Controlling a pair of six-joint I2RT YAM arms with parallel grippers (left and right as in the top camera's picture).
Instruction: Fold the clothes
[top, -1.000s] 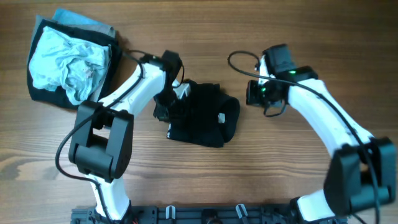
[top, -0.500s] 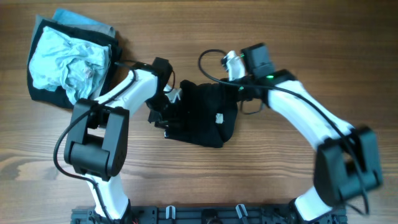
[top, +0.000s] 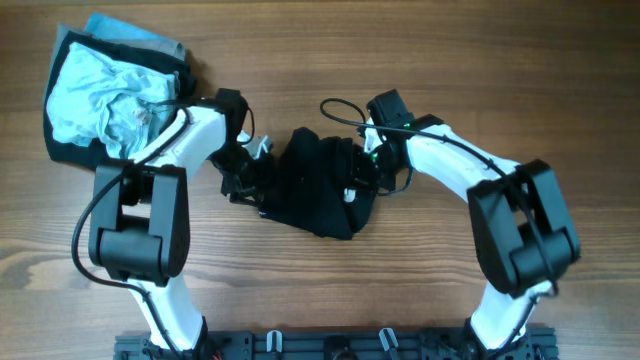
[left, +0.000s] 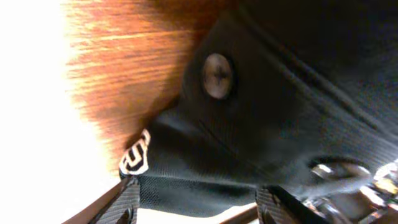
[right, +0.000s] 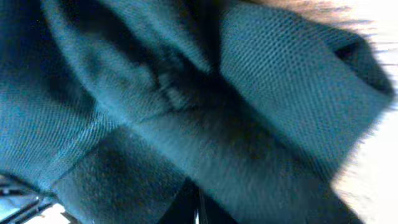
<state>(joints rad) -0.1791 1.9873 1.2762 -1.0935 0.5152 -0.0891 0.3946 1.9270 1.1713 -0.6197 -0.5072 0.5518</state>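
Note:
The black T-shirt (top: 315, 190) lies bunched in the middle of the table. My left gripper (top: 247, 178) is at its left edge. In the left wrist view my left gripper (left: 196, 208) is open, its fingers wide apart with the T-shirt's hem (left: 205, 186) and a small white logo (left: 135, 155) between and above them. My right gripper (top: 362, 172) is pressed into the shirt's right side. In the right wrist view dark fabric (right: 186, 93) fills the frame, and my right gripper (right: 194, 202) shows only as a narrow closed wedge. I cannot tell whether cloth is pinched in it.
A pile of other garments (top: 110, 95), crumpled pale blue on black with a grey-blue piece behind, lies at the far left corner. The wooden table (top: 480, 60) shows bare to the right of the shirt. Cables (top: 340, 105) loop off the right wrist.
My right arm swung left from bare table onto the shirt's right side. My left gripper slid left and slightly down along the left edge. The shirt is about as wide as before.

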